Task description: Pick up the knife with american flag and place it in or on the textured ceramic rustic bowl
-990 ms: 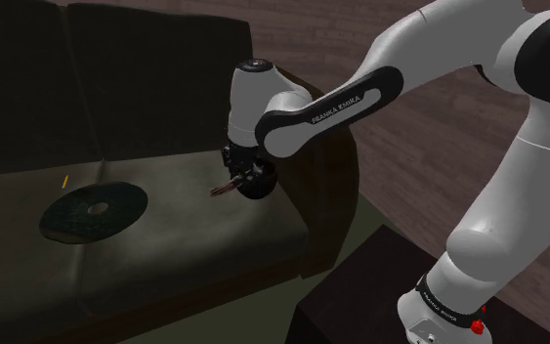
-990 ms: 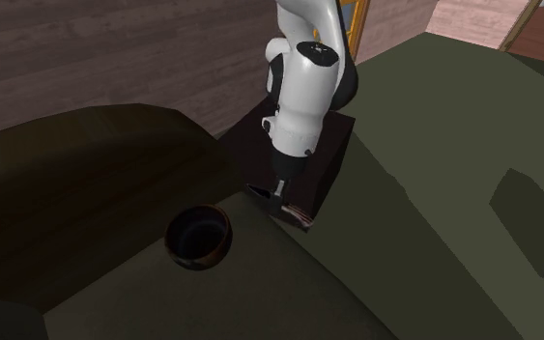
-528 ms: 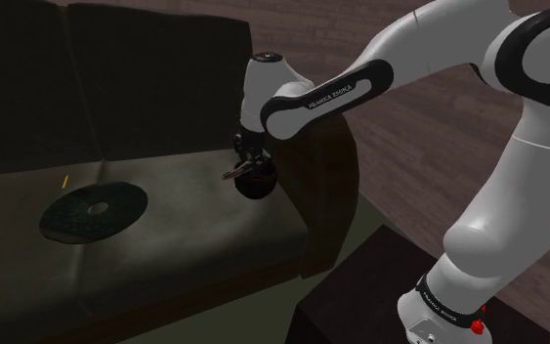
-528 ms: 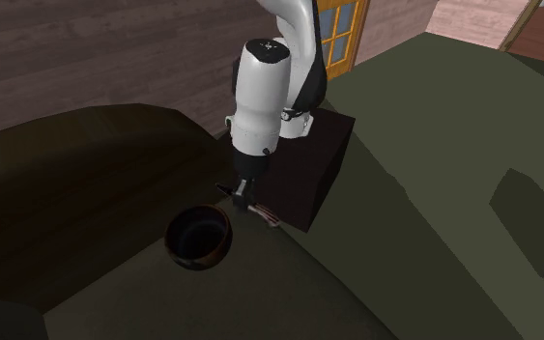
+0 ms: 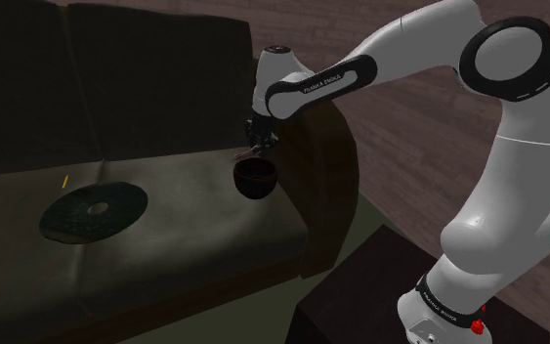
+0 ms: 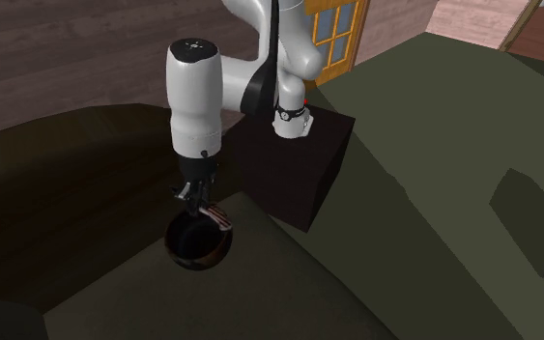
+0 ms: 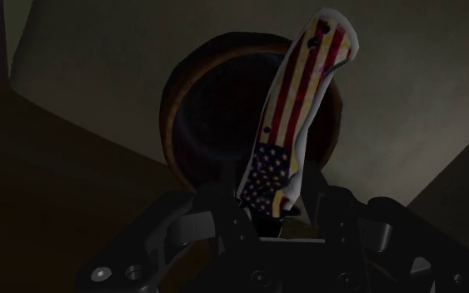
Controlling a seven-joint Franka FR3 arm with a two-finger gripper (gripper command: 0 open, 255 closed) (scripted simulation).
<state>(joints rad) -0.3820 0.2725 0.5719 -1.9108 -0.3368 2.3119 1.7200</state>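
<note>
Gripper (image 6: pixel 200 198) is clenched on the flag-patterned knife (image 7: pixel 299 108), pinching its starred end; the striped end juts out just above the mouth of the dark brown bowl (image 6: pixel 197 243); the bowl sits on the dark sofa seat (image 5: pixel 180 244), well apart from a flat round disc (image 5: pixel 94 210).

sofa (image 5: pixel 185 235): dark olive, fat seat cushions, backrest deep in shadow
floor (image 5: pixel 409 127): plain dark olive green
window (image 6: pixel 345 34): orange frame, small bluish panes
light: pretty dim all over tbh
</note>
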